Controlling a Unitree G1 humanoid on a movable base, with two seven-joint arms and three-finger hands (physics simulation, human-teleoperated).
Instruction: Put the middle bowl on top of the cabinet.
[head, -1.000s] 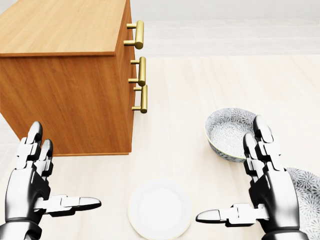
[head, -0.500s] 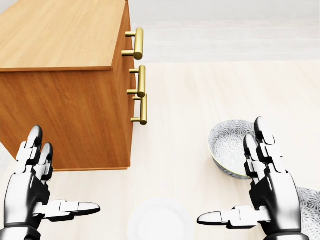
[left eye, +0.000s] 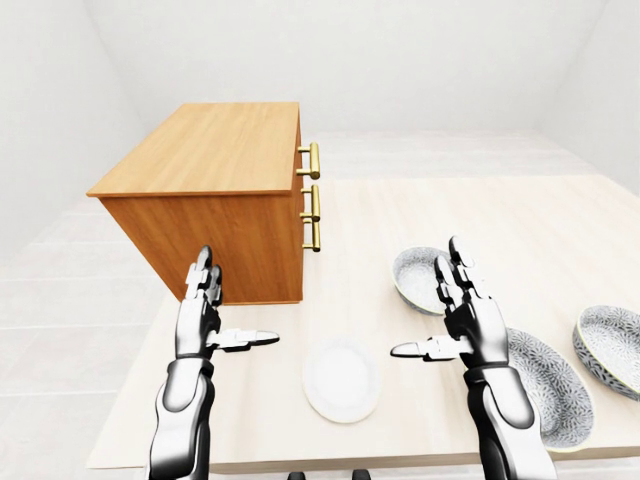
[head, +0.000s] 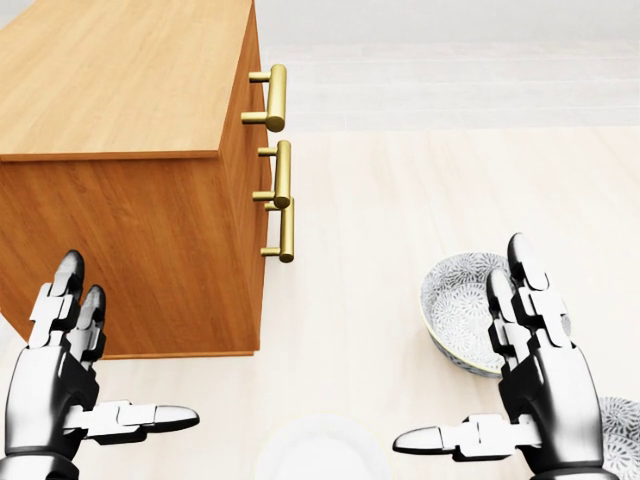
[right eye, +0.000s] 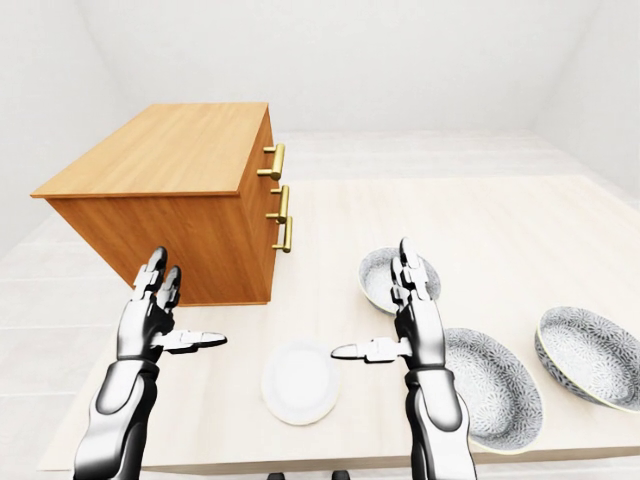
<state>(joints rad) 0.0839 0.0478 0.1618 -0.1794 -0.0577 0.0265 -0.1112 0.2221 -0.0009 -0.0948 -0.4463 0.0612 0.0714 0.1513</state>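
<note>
Three grey patterned bowls lie in a row on the pale table (right eye: 500, 230). The small left bowl (right eye: 378, 272) is just behind my right hand's fingers. Partly covered by my right forearm is the wide middle bowl (right eye: 492, 385), and the right bowl (right eye: 590, 355) is near the table's right edge. The wooden cabinet (left eye: 215, 150) with brass handles (left eye: 313, 205) stands at the upper left. My left hand (left eye: 236, 304) is open beside the cabinet's near face. My right hand (left eye: 426, 300) is open too, empty, to the left of the middle bowl.
A white plate (left eye: 342, 380) lies on the table between my two hands. The table's near edge runs along the bottom of the eye views. White floor and walls surround the table.
The head camera has shifted: cabinet, handles and small bowl have slid down the picture, and the plate has nearly left its bottom edge. Both hands stay open in the same pose.
</note>
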